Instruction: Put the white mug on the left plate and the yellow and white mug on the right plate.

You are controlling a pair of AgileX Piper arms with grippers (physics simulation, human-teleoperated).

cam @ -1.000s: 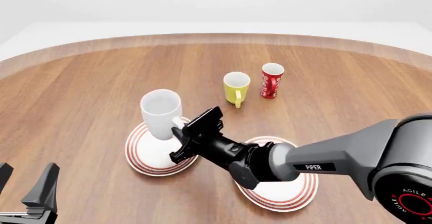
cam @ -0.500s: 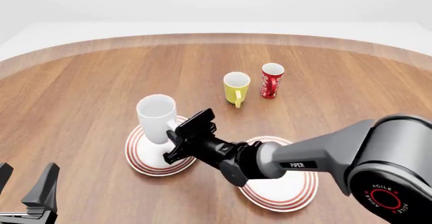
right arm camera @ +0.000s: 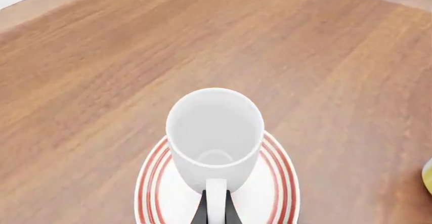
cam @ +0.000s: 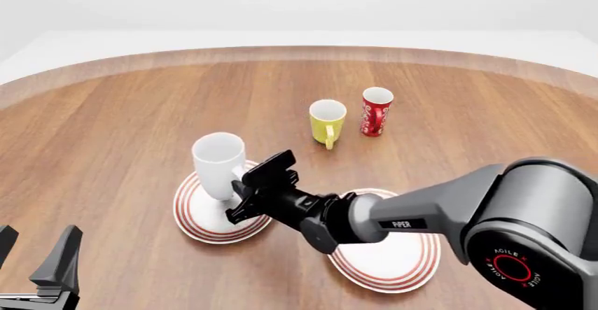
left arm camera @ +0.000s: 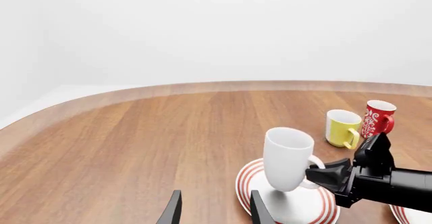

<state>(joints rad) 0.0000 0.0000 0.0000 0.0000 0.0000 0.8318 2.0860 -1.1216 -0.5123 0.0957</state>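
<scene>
The white mug (cam: 218, 161) stands slightly tilted over the left plate (cam: 198, 220); I cannot tell whether its base touches. My right gripper (cam: 243, 186) is shut on the mug's handle (right arm camera: 215, 193), reaching in from the right. In the right wrist view the white mug (right arm camera: 214, 130) sits over the red-ringed left plate (right arm camera: 149, 186). The right plate (cam: 391, 266) lies partly under the right arm. Farther back stands the yellow and white mug (cam: 327, 120), upright on the table. At the near left, away from everything, my left gripper (cam: 38, 236) is open and holds nothing.
A slim red mug (cam: 377, 110) with white markings stands just right of the yellow one. In the left wrist view the white mug (left arm camera: 288, 157), the left plate (left arm camera: 251, 179), the yellow and white mug (left arm camera: 341, 128) and the red mug (left arm camera: 377, 118) all show.
The right arm has shifted a little left and down, bringing the white mug lower over the left plate. The left gripper has stayed still.
</scene>
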